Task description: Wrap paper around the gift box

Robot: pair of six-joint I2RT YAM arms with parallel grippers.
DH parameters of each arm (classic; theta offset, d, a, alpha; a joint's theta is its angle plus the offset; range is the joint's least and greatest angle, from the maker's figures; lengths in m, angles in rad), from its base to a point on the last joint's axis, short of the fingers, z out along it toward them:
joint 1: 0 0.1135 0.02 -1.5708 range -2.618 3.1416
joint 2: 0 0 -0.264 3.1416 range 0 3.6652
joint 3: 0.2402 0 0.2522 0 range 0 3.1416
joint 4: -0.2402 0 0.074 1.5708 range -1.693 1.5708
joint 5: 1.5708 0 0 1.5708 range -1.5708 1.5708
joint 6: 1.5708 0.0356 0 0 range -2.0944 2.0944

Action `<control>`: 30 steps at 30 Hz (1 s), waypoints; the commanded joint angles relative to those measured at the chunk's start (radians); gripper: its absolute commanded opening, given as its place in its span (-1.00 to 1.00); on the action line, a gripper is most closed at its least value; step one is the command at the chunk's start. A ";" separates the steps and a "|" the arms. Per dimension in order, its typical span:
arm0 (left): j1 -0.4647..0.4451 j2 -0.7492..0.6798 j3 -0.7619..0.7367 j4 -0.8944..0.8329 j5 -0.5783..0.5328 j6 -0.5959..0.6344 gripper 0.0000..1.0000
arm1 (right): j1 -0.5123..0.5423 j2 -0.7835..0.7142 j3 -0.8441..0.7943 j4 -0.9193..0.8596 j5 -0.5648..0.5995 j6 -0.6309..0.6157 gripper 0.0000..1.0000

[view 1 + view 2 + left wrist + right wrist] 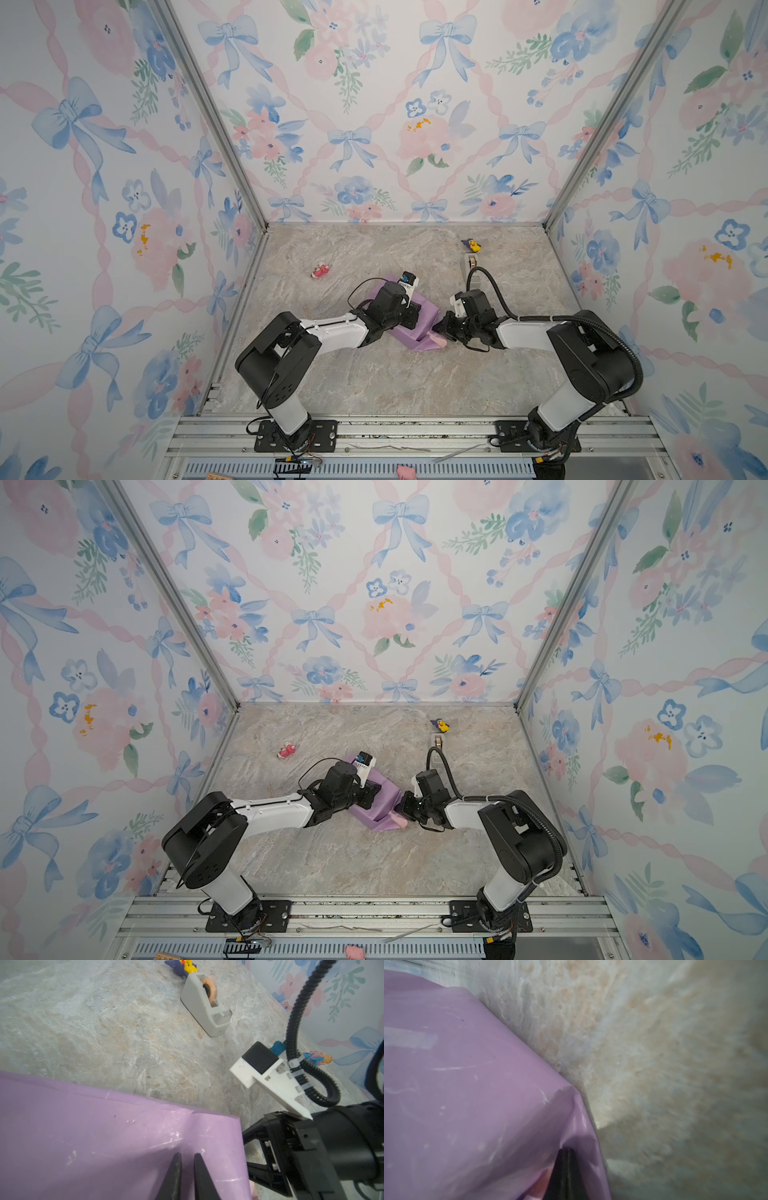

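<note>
The lilac paper (409, 330) (376, 810) lies folded over a low block in the middle of the table, and the gift box under it is hidden. A pale pink strip of the paper's other face (438, 340) sticks out at the near right corner. My left gripper (419, 309) (188, 1155) rests its tips on the paper's flat top (104, 1136). Its jaws stand a narrow gap apart with nothing between them. My right gripper (436, 328) (566, 1150) is shut, and its tip pokes into the crumpled side fold of the paper (467, 1095) at the block's right end.
A grey tape dispenser (470, 266) (204, 1001) stands behind the right arm, with a small yellow-and-purple toy (471, 245) beyond it. A pink-red toy (320, 271) lies at the back left. The right arm's black cable (293, 1022) loops above the dispenser. Floral walls close in three sides.
</note>
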 commanded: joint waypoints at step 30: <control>0.009 0.026 -0.031 -0.012 0.006 -0.002 -0.70 | 0.128 -0.317 -0.097 -0.204 0.070 0.016 -0.89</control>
